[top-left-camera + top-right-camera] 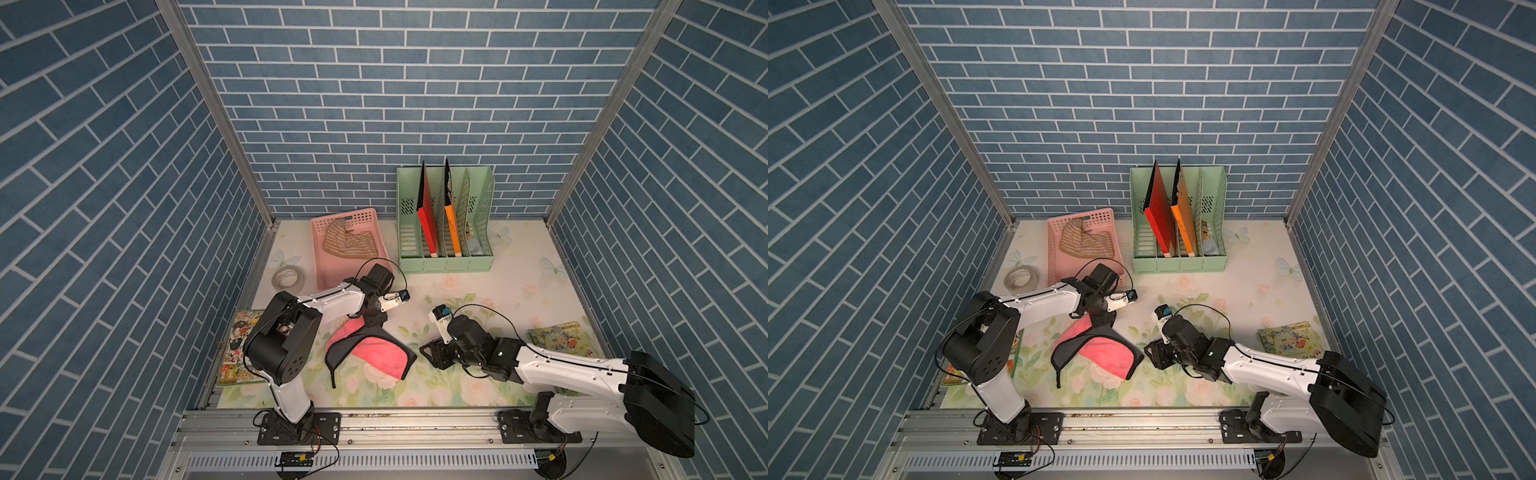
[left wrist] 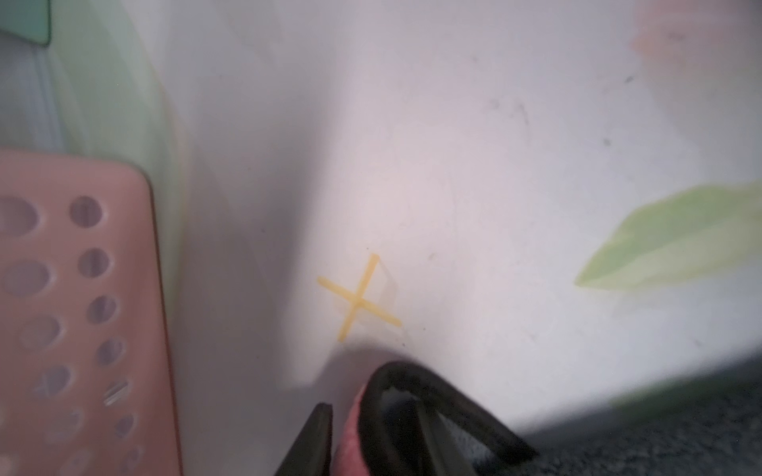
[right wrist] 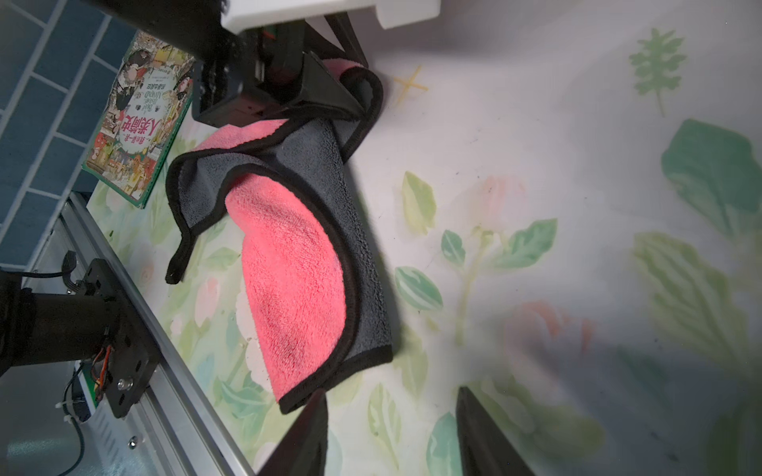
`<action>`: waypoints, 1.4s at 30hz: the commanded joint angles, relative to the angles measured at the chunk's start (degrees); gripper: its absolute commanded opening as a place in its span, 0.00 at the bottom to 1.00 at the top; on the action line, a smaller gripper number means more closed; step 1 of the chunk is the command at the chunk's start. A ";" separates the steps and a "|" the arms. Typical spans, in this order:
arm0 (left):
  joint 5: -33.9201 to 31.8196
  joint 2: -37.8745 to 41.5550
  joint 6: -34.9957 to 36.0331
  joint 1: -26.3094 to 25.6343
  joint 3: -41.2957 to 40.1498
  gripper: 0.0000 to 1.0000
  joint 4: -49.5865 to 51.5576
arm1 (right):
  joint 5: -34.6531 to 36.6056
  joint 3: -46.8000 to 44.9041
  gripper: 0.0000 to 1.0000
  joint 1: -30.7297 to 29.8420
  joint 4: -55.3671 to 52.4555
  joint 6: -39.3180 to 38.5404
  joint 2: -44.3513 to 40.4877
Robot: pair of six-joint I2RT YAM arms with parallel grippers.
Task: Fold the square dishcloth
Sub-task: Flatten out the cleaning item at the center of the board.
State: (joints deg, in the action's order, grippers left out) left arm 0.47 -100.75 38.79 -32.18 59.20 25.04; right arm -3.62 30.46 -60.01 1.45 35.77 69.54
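Toward nine o'clock of the floral table's (image 1: 498, 291) middle, the left gripper (image 3: 363, 84) was closing on the far corner of the pink-and-grey dishcloth (image 1: 376, 353), which lay crumpled near centre. At the cloth's three o'clock, the right gripper (image 3: 391, 416) hovered just beside it, fingers spread and empty.

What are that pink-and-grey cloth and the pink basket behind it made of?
Dishcloth: probably microfibre terry, matte and fluffy; fuzzy pile shows on both faces, with a black sewn border. Pink basket: likely moulded plastic, smooth with slight sheen; neat round holes perforate its walls.
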 commanded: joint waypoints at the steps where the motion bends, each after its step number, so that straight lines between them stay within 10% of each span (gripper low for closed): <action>1: -1.61 -0.24 -0.91 -0.20 3.02 0.17 2.36 | 1.96 -0.39 0.50 -0.20 -1.19 0.47 -1.90; 5: 2.58 4.16 -2.37 -0.19 9.08 0.01 9.30 | 2.94 -0.45 0.50 -0.24 -1.50 -0.74 -3.01; 28: 32.08 30.48 5.52 -0.19 29.57 0.02 41.53 | -5.29 7.34 0.68 0.41 3.51 -16.15 -8.93; 42: 33.12 30.20 12.23 -0.19 37.87 0.00 49.17 | -39.74 1.47 0.82 11.83 17.24 -23.83 -6.81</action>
State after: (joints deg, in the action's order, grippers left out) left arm 33.50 -70.48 50.19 -32.18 96.53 73.06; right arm -33.93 32.29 -47.99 12.75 13.67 61.80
